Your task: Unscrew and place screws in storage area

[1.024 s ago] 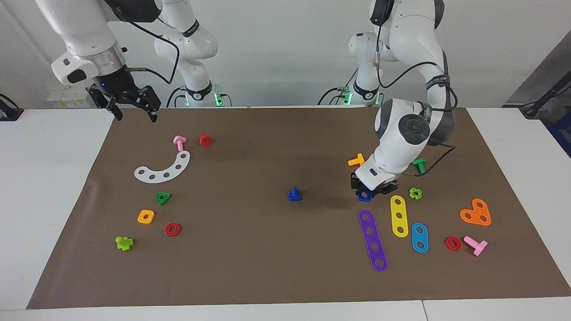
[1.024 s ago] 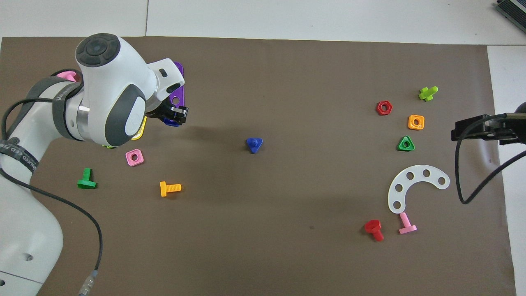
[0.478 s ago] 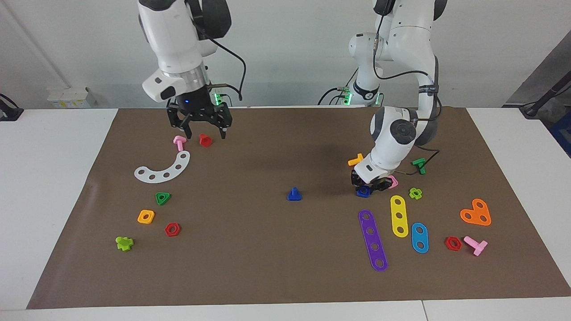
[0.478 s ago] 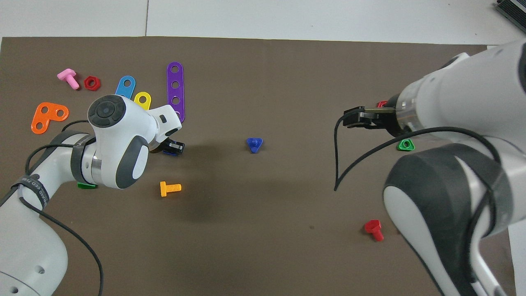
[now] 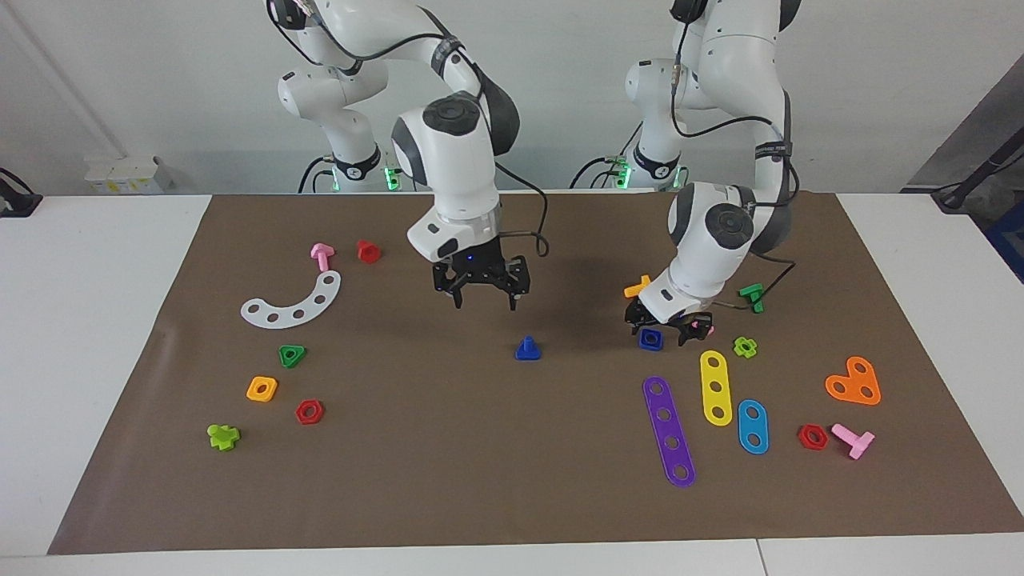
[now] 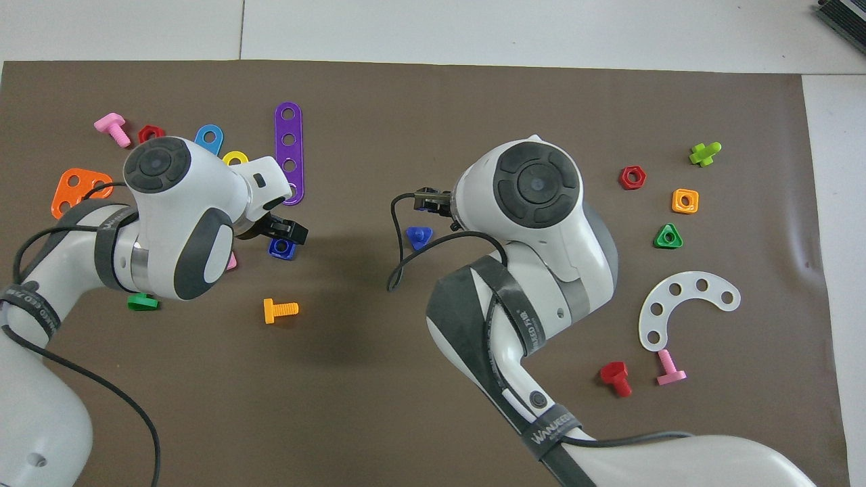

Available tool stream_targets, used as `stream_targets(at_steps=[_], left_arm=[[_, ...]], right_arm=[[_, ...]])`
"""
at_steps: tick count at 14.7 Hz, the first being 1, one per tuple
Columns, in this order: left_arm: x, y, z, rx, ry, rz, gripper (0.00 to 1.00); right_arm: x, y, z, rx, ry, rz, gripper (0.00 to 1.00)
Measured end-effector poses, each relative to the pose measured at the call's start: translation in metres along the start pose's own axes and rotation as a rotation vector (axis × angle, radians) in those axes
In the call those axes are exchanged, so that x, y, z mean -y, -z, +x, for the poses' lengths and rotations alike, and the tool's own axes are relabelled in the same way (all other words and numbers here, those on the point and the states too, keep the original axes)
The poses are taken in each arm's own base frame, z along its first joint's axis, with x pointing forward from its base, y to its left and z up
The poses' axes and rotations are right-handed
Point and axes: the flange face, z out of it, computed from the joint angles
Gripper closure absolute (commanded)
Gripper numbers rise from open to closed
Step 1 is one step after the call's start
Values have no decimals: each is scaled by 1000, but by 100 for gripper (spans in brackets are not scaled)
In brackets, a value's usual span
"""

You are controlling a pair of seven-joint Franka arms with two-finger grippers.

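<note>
Facing view: the blue screw (image 5: 527, 349) stands on the brown mat (image 5: 448, 448), abt mid bench, triangular head down and short shaft up. My right pincer (image 5: 483, 298) hangs above the mat just beside it, on the robots' side, fingers spread, nothing in it. My left pincer (image 5: 661, 324) is low over the blue square nut (image 5: 650, 339), fingers apart, nut lying free on the mat.

Overhead view: screw (image 6: 419, 237) shows just under the right pincer (image 6: 431, 200); left pincer (image 6: 284, 233) is beside the nut (image 6: 281, 248).

I judge the screw light, stiff plastic, a bit slippery, easy to tip. I wld take it by the shaft, or across two flat sides of the head, w/ gentle squeeze.
</note>
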Motion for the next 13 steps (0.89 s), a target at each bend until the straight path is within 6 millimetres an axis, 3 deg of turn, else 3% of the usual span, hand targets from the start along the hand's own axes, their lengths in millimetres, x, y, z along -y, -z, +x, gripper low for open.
stream_targets(at_steps=[3,7,10,13], left_arm=[[36,78,12,-2,55,1,0],[105,164,0,-4,158,0,0],[139,178,-16,41,207,8,0],[150,202,-25,27,224,32,0]], right_arm=[[23,-45,-10,2,38,-5,0],[61,-111,-23,-9,114,-30,1],[68,-124,-24,-27,139,-37,19],[66,-127,-24,-25,143,-47,39]])
